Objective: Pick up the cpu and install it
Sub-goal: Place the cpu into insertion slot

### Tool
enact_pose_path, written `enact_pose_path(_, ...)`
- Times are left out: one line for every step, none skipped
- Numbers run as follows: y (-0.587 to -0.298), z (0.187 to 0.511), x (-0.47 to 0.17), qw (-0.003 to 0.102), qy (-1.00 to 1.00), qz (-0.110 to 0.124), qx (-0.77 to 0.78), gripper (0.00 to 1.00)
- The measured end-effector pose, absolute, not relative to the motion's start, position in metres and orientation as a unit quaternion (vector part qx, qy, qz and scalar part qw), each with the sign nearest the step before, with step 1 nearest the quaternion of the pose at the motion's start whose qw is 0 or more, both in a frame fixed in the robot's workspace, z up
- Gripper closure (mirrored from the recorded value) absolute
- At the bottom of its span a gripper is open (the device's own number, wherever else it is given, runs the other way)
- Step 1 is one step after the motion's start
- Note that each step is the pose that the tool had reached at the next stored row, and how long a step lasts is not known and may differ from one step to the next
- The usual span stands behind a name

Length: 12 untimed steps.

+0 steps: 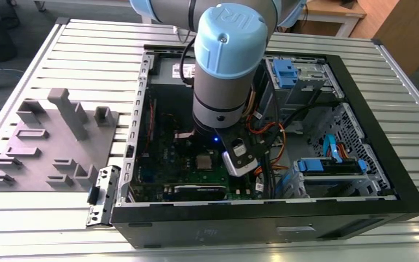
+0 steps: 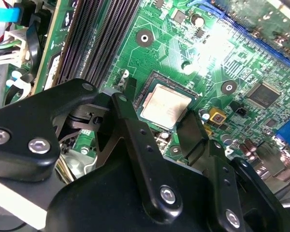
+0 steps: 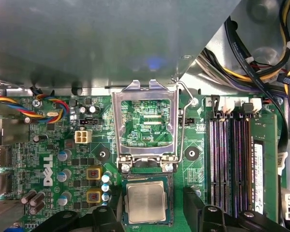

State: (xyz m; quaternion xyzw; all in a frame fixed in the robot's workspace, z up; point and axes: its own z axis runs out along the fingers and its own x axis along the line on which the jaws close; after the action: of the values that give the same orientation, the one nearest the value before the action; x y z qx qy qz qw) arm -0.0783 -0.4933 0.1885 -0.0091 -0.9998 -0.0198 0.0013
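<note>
Cpu (image 3: 146,202) flat in socket (image 3: 169,205), pincer (image 2: 158,110) part open astride it, no grip, latch plate (image 3: 145,90) up

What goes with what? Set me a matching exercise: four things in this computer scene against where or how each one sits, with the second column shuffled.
Things:
1. cpu
2. hinged metal frame
3. grey tray
4. memory slots

Places or states:
A. on the table outside the case, at the exterior view's left
B. swung up open
C. long, dark, in parallel rows
D. lying flat in the socket, between the fingers of the open pincer

Pairs: 1-D, 2-B, 3-A, 4-C.
</note>
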Motion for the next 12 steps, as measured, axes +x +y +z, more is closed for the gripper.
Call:
enact_pose_path(-0.4933,0.1885,-0.0783,0.001,-1.000,-0.020,-0.009,0.38)
enact_pose_path(-0.4933,0.1885,-0.0783,0.001,-1.000,-0.020,-0.009,0.38)
enact_pose_path(-0.4933,0.1885,-0.0783,0.001,-1.000,-0.020,-0.009,0.38)
enact_pose_path(-0.4933,0.1885,-0.0783,0.001,-1.000,-0.020,-0.009,0.38)
enact_pose_path(-0.4933,0.1885,-0.0783,0.001,-1.000,-0.020,-0.009,0.38)
enact_pose_path(-0.4933,0.1885,-0.0783,0.001,-1.000,-0.020,-0.009,0.38)
enact_pose_path(-0.4933,0.1886,-0.0783,0.001,-1.000,-0.020,-0.010,0.38)
enact_pose_path(-0.4933,0.1887,-0.0783,0.001,-1.000,-0.020,-0.010,0.38)
enact_pose_path(-0.4933,0.1895,-0.0783,0.001,-1.000,-0.020,-0.010,0.38)
enact_pose_path(-0.4934,0.1907,-0.0783,0.001,-1.000,-0.020,-0.010,0.38)
enact_pose_path(-0.4933,0.1919,-0.0783,0.001,-1.000,-0.020,-0.010,0.38)
enact_pose_path(-0.4933,0.1929,-0.0783,0.001,-1.000,-0.020,-0.010,0.38)
